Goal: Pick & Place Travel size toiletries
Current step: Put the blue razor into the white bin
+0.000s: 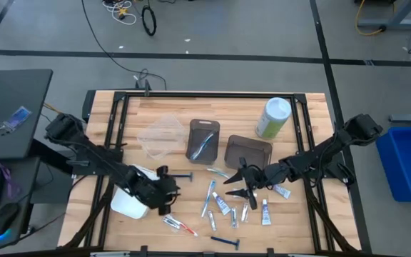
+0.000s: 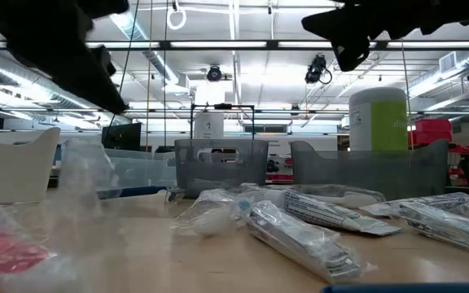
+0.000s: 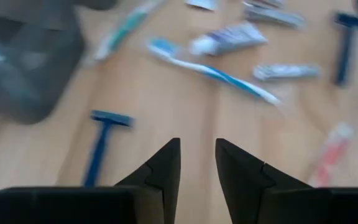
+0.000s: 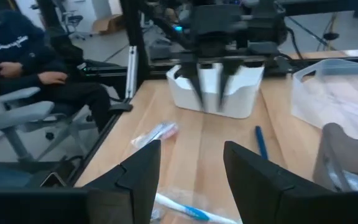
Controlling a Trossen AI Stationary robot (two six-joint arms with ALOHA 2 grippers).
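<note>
The travel size toiletries (image 1: 220,203) lie loose on the wooden table, between my two grippers: white-and-blue tubes, toothbrushes, dark blue razors and small packets. My left gripper (image 1: 168,190) hovers open, next to the white bin (image 1: 128,203). In its wrist view, the left gripper (image 3: 197,158) has a blue razor (image 3: 101,142) and a toothbrush (image 3: 211,70) ahead of it. My right gripper (image 1: 232,186) hovers open over the right side of the pile. Past the right gripper (image 4: 191,168) lie a toothbrush (image 4: 180,210) and a packet (image 4: 157,133).
Two dark translucent bins (image 1: 204,139) (image 1: 247,151) stand beyond the pile, one holding a toothbrush. A clear container (image 1: 161,135) sits to their left, a green canister (image 1: 273,118) with a white lid to their right. A seated person (image 4: 17,56) is beyond the table's front edge.
</note>
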